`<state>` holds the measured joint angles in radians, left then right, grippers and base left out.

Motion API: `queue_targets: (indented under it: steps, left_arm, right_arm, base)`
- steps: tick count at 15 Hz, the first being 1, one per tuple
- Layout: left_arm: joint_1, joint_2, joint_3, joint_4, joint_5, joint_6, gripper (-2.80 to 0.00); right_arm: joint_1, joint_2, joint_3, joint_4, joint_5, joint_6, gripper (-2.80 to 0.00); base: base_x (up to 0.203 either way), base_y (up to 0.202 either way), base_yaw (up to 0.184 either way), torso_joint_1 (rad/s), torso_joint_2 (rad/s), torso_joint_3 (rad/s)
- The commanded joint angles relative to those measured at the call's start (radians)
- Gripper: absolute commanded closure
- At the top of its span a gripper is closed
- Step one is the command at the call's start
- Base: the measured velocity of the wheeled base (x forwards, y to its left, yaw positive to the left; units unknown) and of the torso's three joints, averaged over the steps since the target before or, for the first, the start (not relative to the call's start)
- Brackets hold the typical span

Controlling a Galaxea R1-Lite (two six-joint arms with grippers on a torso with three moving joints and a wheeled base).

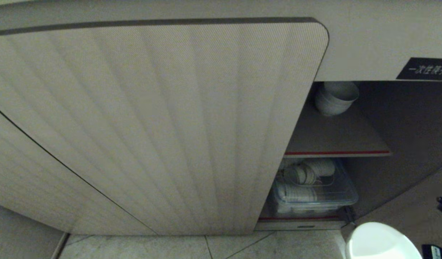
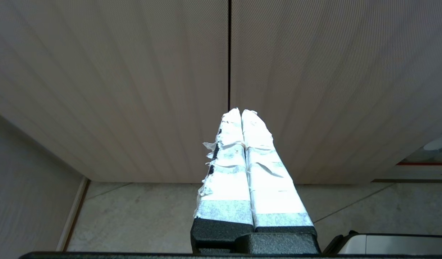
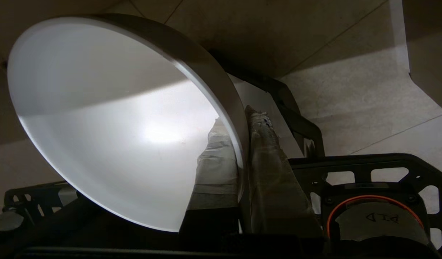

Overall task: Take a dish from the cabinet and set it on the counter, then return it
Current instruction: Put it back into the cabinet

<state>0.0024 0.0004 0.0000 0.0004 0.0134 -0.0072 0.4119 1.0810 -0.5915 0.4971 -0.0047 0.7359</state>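
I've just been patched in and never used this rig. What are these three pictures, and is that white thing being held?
A two-armed robot faces a low cabinet with one door open. The head camera looks down at it: stacked bowls on the upper shelf, more in a clear tub below. The other two cameras sit on the wrists. The left gripper is shut and empty, near the closed doors. The right gripper pinches the rim of the white dish, one finger inside, one outside; it shows bottom right in the head view.

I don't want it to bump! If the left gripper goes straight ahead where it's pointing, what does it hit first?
Probably the ribbed cabinet doors. The left gripper, jaws shut, points at the dark seam between two of them, though how far off is unclear.
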Motion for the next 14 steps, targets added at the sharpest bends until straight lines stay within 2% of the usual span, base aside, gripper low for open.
queue_targets:
  steps: [1,3,5,9,14]
  left_arm:
    - [0.001,0.0,0.0,0.0,0.0,0.0,0.0]
    - [0.001,0.0,0.0,0.001,0.0,0.0,0.0]
    - [0.001,0.0,0.0,0.001,0.0,0.0,0.0]
    - [0.001,0.0,0.0,0.0,0.0,0.0,0.0]
    - [0.001,0.0,0.0,0.0,0.0,0.0,0.0]
  right_arm:
    - [-0.002,0.056,-0.02,0.003,0.0,0.042,0.0]
    - [-0.002,0.097,-0.039,0.0,-0.002,0.069,0.0]
    - [-0.004,0.125,-0.04,-0.061,-0.003,0.077,0.0]
    - [-0.004,0.182,-0.09,-0.086,-0.004,0.165,0.0]
    - [-0.045,0.247,-0.126,-0.125,-0.027,0.169,0.0]
  base:
    - [0.0,0.0,0.0,0.0,0.0,0.0]
    - [0.0,0.0,0.0,0.0,0.0,0.0]
    - [0.0,0.0,0.0,0.0,0.0,0.0]
    - [0.0,0.0,0.0,0.0,0.0,0.0]
    - [0.0,0.0,0.0,0.0,0.0,0.0]
